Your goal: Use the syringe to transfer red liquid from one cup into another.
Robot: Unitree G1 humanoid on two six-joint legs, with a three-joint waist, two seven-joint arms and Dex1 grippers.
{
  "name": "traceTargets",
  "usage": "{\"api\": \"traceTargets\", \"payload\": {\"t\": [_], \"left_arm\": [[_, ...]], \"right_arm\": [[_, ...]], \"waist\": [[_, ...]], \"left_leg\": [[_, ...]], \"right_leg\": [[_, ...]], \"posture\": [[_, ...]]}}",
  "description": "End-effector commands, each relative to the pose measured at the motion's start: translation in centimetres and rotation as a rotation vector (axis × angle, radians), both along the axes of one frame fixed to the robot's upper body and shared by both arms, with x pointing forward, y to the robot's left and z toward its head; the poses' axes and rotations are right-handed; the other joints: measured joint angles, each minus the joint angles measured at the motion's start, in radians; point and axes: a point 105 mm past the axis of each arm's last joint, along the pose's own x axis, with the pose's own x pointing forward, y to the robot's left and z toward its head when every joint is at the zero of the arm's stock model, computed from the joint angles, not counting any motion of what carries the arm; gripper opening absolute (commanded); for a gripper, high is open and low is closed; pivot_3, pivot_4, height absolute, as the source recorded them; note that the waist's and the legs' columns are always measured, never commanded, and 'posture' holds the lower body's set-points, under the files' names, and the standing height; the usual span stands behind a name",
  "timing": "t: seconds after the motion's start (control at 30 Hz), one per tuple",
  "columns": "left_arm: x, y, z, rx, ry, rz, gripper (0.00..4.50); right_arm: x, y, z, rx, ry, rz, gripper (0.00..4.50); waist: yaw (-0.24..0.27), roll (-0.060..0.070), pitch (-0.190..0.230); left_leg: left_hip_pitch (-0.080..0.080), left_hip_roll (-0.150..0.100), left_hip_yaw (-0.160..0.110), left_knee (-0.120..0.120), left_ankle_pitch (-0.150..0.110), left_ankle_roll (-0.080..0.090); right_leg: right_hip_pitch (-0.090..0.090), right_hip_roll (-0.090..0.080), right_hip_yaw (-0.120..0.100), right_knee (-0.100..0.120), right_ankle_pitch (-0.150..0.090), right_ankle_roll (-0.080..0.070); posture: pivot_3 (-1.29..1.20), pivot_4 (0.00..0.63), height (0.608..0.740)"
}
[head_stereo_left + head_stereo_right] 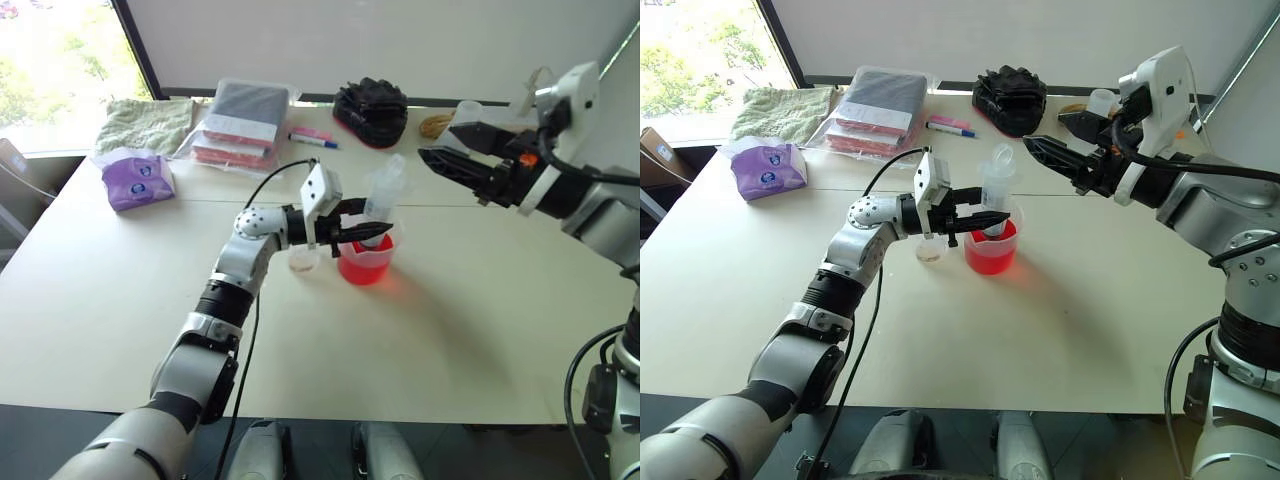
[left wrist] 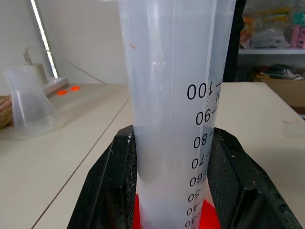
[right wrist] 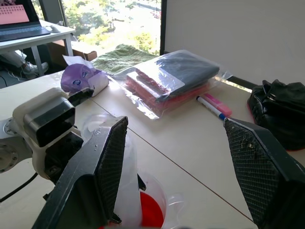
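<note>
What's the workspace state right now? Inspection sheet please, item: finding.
Surface: cream table, no spills seen.
Job's things: clear plastic syringe with printed scale upright in the wide clear beaker of red liquid; small narrow clear cup beside it.
Clutter: purple tissue pack, green towel, bagged red-and-grey bundle, pink and blue markers, black gloves.
Grippers: left tool shut on syringe; right tool open, raised.
Cables: black cable along left arm.
Surroundings: window, white wall.
</note>
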Motion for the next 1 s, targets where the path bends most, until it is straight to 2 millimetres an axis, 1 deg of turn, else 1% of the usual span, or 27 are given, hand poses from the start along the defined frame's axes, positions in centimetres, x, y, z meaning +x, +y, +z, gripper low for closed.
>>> {"api": "traceTargets", "payload": {"t": [0.03,0.17,0.37,0.5,0.7,0.87,1.0], "left_arm": [[0.2,-0.3,1.3,-0.02,-0.064,0.007,1.51],[0.4,-0.2,1.1,-0.019,-0.062,0.016,1.51],[0.4,-0.2,1.3,-0.022,-0.071,0.014,1.51],[0.3,-0.1,1.5,-0.025,-0.072,0.011,1.51],[0.2,-0.2,1.8,-0.038,-0.071,0.006,1.51],[-0.2,-0.2,2.3,-0.056,-0.058,-0.017,1.51],[-0.5,-0.2,2.1,-0.046,-0.058,-0.029,1.51]], "right_arm": [[-0.9,0.5,1.2,-0.009,-0.055,0.015,3.33],[-1.2,1.0,0.6,-0.016,-0.036,0.042,3.33],[-0.8,2.4,-0.5,-0.011,-0.019,0.035,3.33],[0.0,2.3,-1.2,-0.022,-0.007,-0.004,3.33],[0.4,2.4,-1.7,-0.04,-0.002,-0.015,3.33],[0.7,2.3,-1.8,-0.044,-0.004,-0.031,3.33],[1.1,2.5,-2.0,-0.034,-0.007,-0.033,3.33]], "waist": [[0.0,0.0,0.0],[0.0,0.0,0.0],[-0.001,0.0,0.0],[-0.001,0.0,0.0],[-0.001,0.0,0.0],[-0.001,0.0,0.0],[-0.001,0.0,0.0]], "left_leg": [[0.0,0.0,0.0,0.0,0.0,0.0],[0.0,0.0,0.0,0.0,0.0,0.0],[0.0,0.0,0.0,0.0,0.0,0.0],[0.0,0.0,0.0,0.0,0.0,0.0],[0.0,0.0,0.0,0.0,0.0,0.0],[0.0,0.0,0.0,0.0,0.0,0.0],[0.0,0.0,0.0,0.0,0.0,0.0]], "right_leg": [[0.0,0.0,0.0,0.0,0.0,0.0],[0.0,0.0,0.0,0.0,0.0,0.0],[0.0,0.0,0.0,0.0,0.0,0.0],[0.0,0.0,0.0,0.0,0.0,0.0],[0.0,0.0,0.0,0.0,0.0,0.0],[0.0,0.0,0.0,0.0,0.0,0.0],[0.0,0.001,0.0,-0.001,0.0,0.0]], "posture": [[0.0,0.15,0.74],[0.0,0.15,0.74],[0.0,0.15,0.74],[0.0,0.15,0.74],[0.0,0.15,0.74],[0.0,0.15,0.74],[0.0,0.15,0.74]]}}
